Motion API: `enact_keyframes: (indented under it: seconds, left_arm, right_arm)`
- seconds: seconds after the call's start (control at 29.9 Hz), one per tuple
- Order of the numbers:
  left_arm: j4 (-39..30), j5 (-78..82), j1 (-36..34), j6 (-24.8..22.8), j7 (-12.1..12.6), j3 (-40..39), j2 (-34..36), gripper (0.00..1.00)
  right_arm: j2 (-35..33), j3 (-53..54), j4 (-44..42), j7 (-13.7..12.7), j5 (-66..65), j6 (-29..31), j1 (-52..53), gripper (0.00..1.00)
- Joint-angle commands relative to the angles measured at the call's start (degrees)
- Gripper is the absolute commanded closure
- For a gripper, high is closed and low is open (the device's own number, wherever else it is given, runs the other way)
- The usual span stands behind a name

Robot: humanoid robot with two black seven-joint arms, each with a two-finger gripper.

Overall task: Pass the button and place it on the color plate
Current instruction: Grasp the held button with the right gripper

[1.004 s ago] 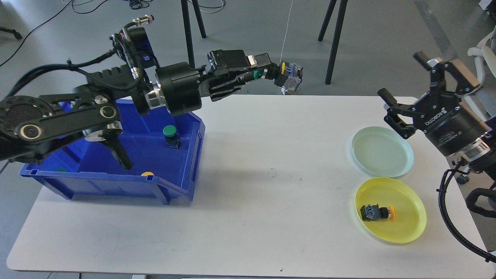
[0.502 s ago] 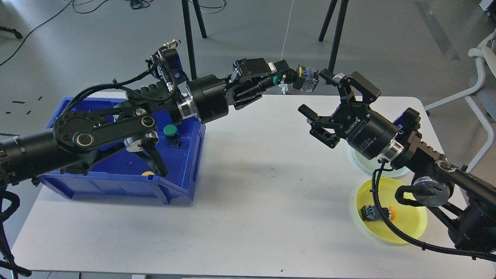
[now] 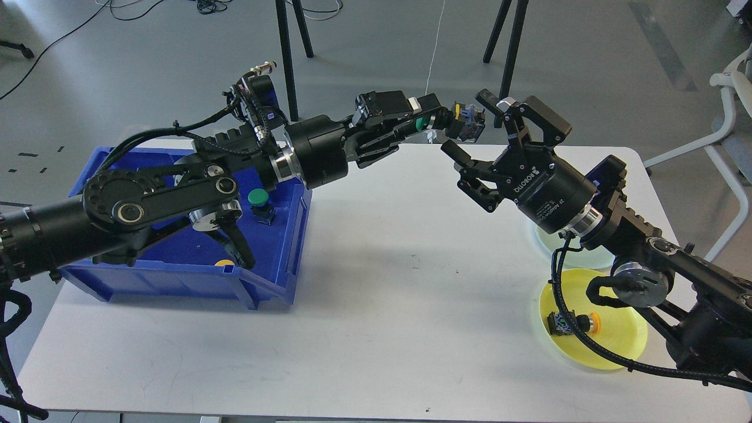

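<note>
My left gripper [image 3: 437,119] is shut on a green-capped button [image 3: 419,123], held above the table's far edge with the button's blue and yellow base [image 3: 468,123] pointing right. My right gripper [image 3: 470,129] is open, its fingers on either side of that base without closing on it. A yellow plate [image 3: 614,343] at the front right holds an orange-capped button [image 3: 573,324]. A pale green plate [image 3: 549,241] lies behind it, mostly hidden by my right arm.
A blue bin [image 3: 276,276] on the left of the white table [image 3: 376,305] holds another green button [image 3: 259,204] and a yellow one [image 3: 222,263]. Tripod legs [image 3: 506,53] stand behind the table. A chair [image 3: 731,123] is at the far right.
My left gripper carried the green button to the right. My right arm swung in from the right, and its open fingers now reach around the button's base.
</note>
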Motion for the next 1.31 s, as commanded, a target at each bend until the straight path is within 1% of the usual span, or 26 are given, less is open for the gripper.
enact_keyframes:
  seconds: [0.0,0.03,0.07,0.13,0.44,0.5,0.57,0.6,0.7,0.74,0.87,1.27]
  left_arm:
    - [0.00,0.01,0.04,0.01,0.00,0.00,-0.04,0.95]
    - [0.00,0.09,-0.04,0.01,0.00,0.08,-0.04,0.95]
    - [-0.09,0.09,-0.04,0.01,0.00,0.09,0.04,0.95]
    - [-0.09,0.09,-0.04,-0.08,0.00,0.09,0.04,0.95]
    - [-0.18,0.18,0.04,-0.08,0.00,0.26,0.04,0.95]
    - [-0.27,0.27,0.04,-0.08,0.00,0.26,0.04,0.93]
    - [-0.27,0.18,0.04,-0.17,0.00,0.26,0.04,0.86]
    - [-0.27,0.18,0.04,-0.17,0.00,0.09,-0.04,0.79]
    - [-0.27,0.18,0.13,-0.08,0.00,-0.09,-0.04,0.47]
    - [-0.27,0.09,0.13,-0.08,0.00,-0.09,-0.04,0.43]
    - [-0.27,0.01,0.13,-0.08,0.00,-0.18,-0.04,0.35]
    - [-0.18,-0.17,0.83,-0.08,0.00,-1.50,-0.04,0.26]
  right_arm:
    - [-0.30,-0.18,0.10,2.03,-0.83,0.18,0.14,0.73]
    - [-0.30,-0.09,0.01,2.18,-0.83,0.18,0.23,0.81]
    - [-0.30,-0.09,-0.08,2.18,-0.83,0.09,0.41,0.85]
    - [-0.57,-0.09,-0.08,2.18,-0.83,0.09,0.67,0.90]
    - [-1.53,-0.18,0.10,2.18,-0.74,0.09,0.58,0.94]
    - [-1.54,-0.18,0.10,2.18,-0.74,0.09,0.58,0.95]
    - [-1.62,-0.27,0.10,2.18,-0.83,0.09,0.58,0.95]
    - [-1.80,-0.27,0.10,2.18,-0.83,0.09,0.58,0.95]
    - [-2.32,-0.53,0.19,2.18,-0.83,0.17,0.58,0.96]
    - [-2.41,-0.96,0.19,2.18,-0.83,0.18,0.58,0.97]
    - [-3.20,-2.37,0.36,2.18,-1.18,0.18,0.41,0.97]
    - [-4.17,-1.68,0.10,2.18,-2.41,0.00,-1.52,0.98]
